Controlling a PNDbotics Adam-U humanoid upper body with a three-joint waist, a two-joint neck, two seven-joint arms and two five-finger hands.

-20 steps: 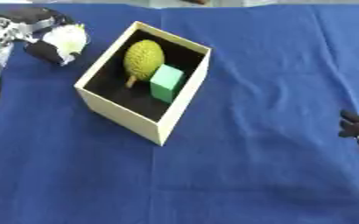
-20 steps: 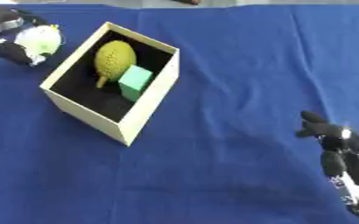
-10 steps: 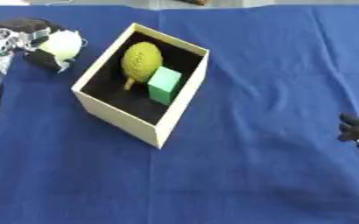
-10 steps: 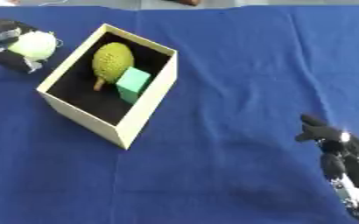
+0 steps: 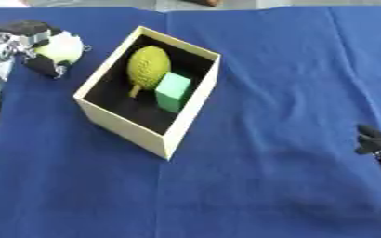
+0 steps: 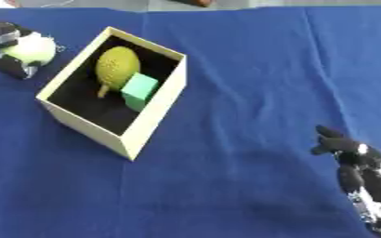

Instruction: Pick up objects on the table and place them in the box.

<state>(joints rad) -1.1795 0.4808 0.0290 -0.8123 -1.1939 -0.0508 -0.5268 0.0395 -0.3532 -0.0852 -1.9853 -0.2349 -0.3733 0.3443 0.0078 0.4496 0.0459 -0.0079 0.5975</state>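
Left hand [image 5: 33,51] at upper left open around pale green-white ball [image 5: 60,48], beside cream cardboard box [image 5: 121,126] on blue worktop [image 5: 267,93], right hand [image 6: 358,160] relaxed open at lower right.

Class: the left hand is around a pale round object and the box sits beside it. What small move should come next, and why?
Probably close the left hand on the pale round object and lift it. The left hand is still open round it, beside the box's left wall and not yet over the opening. Inside, free black floor shows near the front corner, clear of the yellow-green fruit and green block.
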